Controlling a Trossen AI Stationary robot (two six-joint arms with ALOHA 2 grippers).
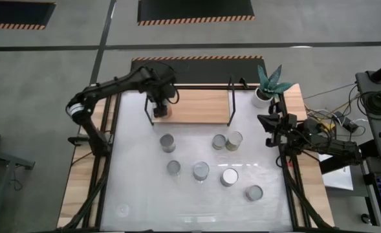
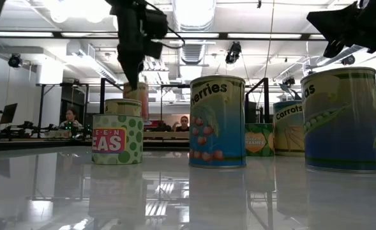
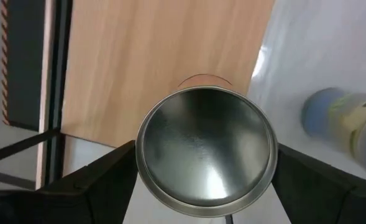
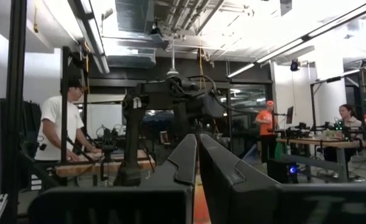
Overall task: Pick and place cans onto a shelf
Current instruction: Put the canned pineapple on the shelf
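My left gripper (image 1: 159, 105) is over the left end of the shelf (image 1: 200, 107), a light wooden board with thin black rods, and is shut on a can (image 3: 206, 152) with a silvery lid and an orange-red label. In the low view this can (image 2: 138, 96) shows below the gripper (image 2: 131, 61), its bottom hidden behind a green peas can (image 2: 117, 139). Several more cans stand upright on the white tabletop, such as one (image 1: 167, 142) near the shelf and one (image 1: 229, 176) nearer the front. My right gripper (image 1: 266, 121) is shut and empty at the table's right edge; it also shows in its own wrist view (image 4: 198, 140). My left gripper pinches the can's side wall just below the lid rim (image 3: 140, 163) between its two fingers (image 3: 105, 171), one on each side. The fingers come from above, pointing down. The can stays upright over the board; whether its bottom rests on the board I cannot tell.
A white plant pot (image 1: 261, 97) with a green plant stands at the shelf's right end. A black upright rod (image 1: 231, 100) crosses the board near its right end. The rest of the board (image 3: 170, 56) is bare wood. People stand in the room beyond.
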